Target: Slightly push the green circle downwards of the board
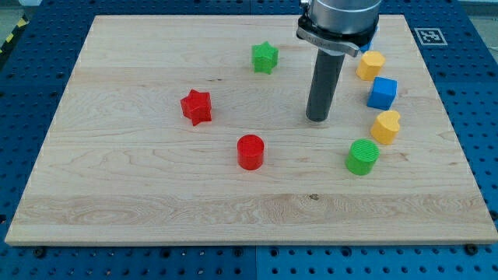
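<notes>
So in the camera view, the green circle was sat toward the view's lower right of the wooden board, just below the yellow heart-ish block and nearly touching it. My tip was planted on bare wood up and to the view's left of the circle, near it but clearly apart, nothing touched. No jaws are fitted to the rod, so nothing was held or clamped; it was just a plain end resting at board height.

For the step to be done well, the tip probably needed to be brought round to the circle's top side first, lined up over its middle, so the shove would go straight toward the view's bottom. That gap was tight, though: the yellow heart could easily be clipped on the way in. Only a short nudge was called for, since "slightly" was asked.

The red cylinder, red star, green star, blue cube and the other yellow block were well out of the push line.
</notes>
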Available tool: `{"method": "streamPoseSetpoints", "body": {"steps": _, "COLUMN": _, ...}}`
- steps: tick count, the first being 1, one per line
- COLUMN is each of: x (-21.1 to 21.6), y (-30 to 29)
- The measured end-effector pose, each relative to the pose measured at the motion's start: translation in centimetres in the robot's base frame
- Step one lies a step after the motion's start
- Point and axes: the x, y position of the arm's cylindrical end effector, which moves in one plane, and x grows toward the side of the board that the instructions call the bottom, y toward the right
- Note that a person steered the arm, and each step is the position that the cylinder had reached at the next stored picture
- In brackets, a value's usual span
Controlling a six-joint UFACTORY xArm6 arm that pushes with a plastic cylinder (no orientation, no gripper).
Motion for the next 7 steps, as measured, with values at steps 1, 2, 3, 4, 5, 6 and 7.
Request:
{"method": "streamPoseSetpoints", "body": {"steps": 1, "x": 1.9, "y": 0.1}}
{"method": "streamPoseSetpoints", "body": {"steps": 2, "x": 1.9, "y": 0.1}}
{"method": "streamPoseSetpoints", "body": {"steps": 3, "x": 1.8, "y": 0.1}}
{"method": "streamPoseSetpoints", "body": {"steps": 4, "x": 1.9, "y": 0.3}}
{"method": "streamPoseSetpoints", "body": {"steps": 5, "x": 2.5, "y": 1.5}}
{"method": "streamPoseSetpoints", "body": {"steps": 6, "x": 3.1, "y": 3.3}}
{"method": "streamPoseSetpoints", "body": {"steps": 7, "x": 3.1, "y": 5.2}}
